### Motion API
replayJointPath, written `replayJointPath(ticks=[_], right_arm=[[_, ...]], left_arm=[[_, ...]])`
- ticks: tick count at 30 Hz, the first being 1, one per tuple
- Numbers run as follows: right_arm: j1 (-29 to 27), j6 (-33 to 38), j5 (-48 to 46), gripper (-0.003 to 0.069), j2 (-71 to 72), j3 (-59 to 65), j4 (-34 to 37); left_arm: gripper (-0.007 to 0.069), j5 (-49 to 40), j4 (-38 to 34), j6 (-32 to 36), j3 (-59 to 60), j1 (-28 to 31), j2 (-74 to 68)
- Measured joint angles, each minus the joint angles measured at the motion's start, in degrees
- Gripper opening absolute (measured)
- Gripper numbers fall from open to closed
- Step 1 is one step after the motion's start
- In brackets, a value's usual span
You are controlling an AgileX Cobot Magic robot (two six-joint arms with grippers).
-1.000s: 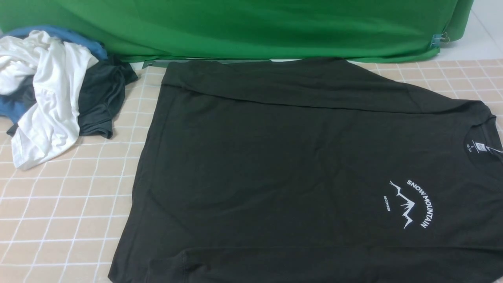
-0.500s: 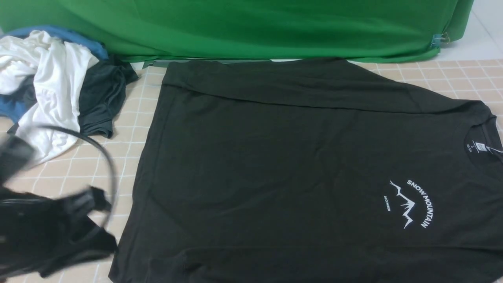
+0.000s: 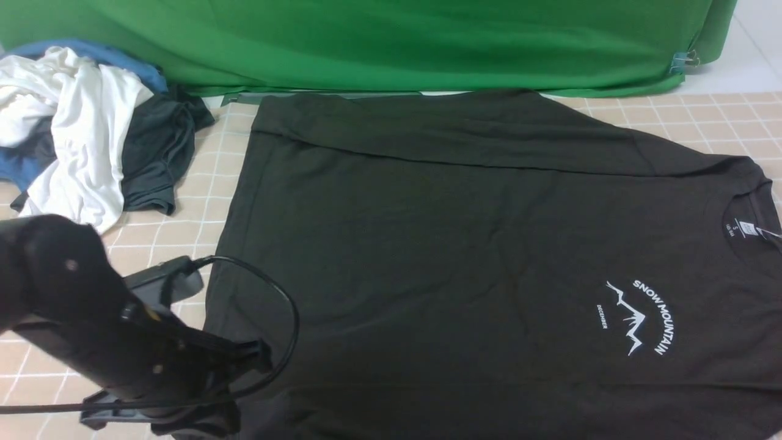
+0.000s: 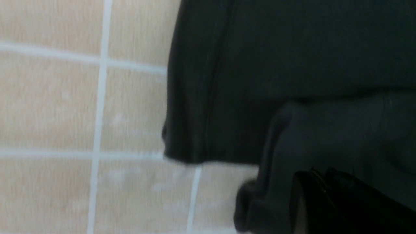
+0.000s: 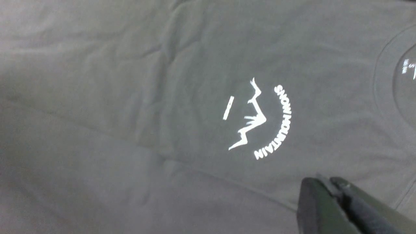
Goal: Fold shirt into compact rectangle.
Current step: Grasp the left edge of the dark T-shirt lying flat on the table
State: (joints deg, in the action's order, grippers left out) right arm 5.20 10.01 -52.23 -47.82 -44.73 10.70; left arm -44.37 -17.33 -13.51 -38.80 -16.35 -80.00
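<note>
The black shirt [image 3: 427,244] lies spread flat on the checked table cover, collar [image 3: 748,211] to the right and hem to the left. Its white mountain print [image 3: 638,318] faces up. The far side is folded in, and a fold line runs along the near side. My left gripper [image 3: 259,357] hovers over the shirt's near left corner. In the left wrist view its tips [image 4: 320,174] are shut just above a folded flap of shirt [image 4: 325,130]. My right gripper [image 5: 325,180], out of the front view, is shut over the shirt [image 5: 162,97] near the print [image 5: 260,120].
A heap of garments lies at the back left: white [image 3: 79,140], blue [image 3: 91,55] and dark grey [image 3: 159,153]. A green cloth backdrop [image 3: 391,43] closes the far side, with a clip [image 3: 684,60] at its right end. Beige checked cover [image 3: 122,256] shows left of the shirt.
My left arm has come into the front view from the left and moved right to the shirt's near left corner. The shirt has not moved.
</note>
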Motion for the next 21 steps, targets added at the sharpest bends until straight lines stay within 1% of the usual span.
replayJointPath(ticks=[1,3,4,6,7,10,13,16,21], right_arm=[[0.00,0.00,0.13,0.0073,0.00,0.00,0.00],[0.00,-0.06,0.75,0.0100,0.00,0.00,0.05],[0.00,-0.06,0.75,0.0102,0.00,0.00,0.05],[0.03,-0.06,1.56,0.0132,0.00,0.00,0.05],[0.03,-0.06,1.75,0.0143,0.00,0.00,0.05],[0.03,-0.13,2.31,0.0179,0.00,0.00,0.05],[0.03,-0.13,2.87,0.0218,0.00,0.00,0.55],[0.03,-0.13,3.31,0.0239,0.00,0.00,0.72],[0.03,-0.13,3.97,0.0244,0.00,0.00,0.77]], left_arm=[[0.0051,1.32,0.78,-0.23,0.00,-0.35,-0.75],[0.0113,5.43,2.56,-0.67,0.00,-0.75,-3.12],[0.0120,5.43,2.66,-0.67,0.00,-0.75,-3.12],[0.0204,7.61,3.09,-0.87,0.00,-0.75,-4.88],[0.0228,7.96,3.09,-0.87,0.00,-0.75,-5.11],[0.0344,9.26,2.07,-0.94,0.00,-0.75,-6.36],[0.0432,9.32,1.30,0.18,0.00,-0.75,-6.75],[0.0470,8.85,0.96,0.97,0.00,-0.75,-6.82],[0.0465,8.67,0.37,1.38,0.00,-0.75,-6.82]])
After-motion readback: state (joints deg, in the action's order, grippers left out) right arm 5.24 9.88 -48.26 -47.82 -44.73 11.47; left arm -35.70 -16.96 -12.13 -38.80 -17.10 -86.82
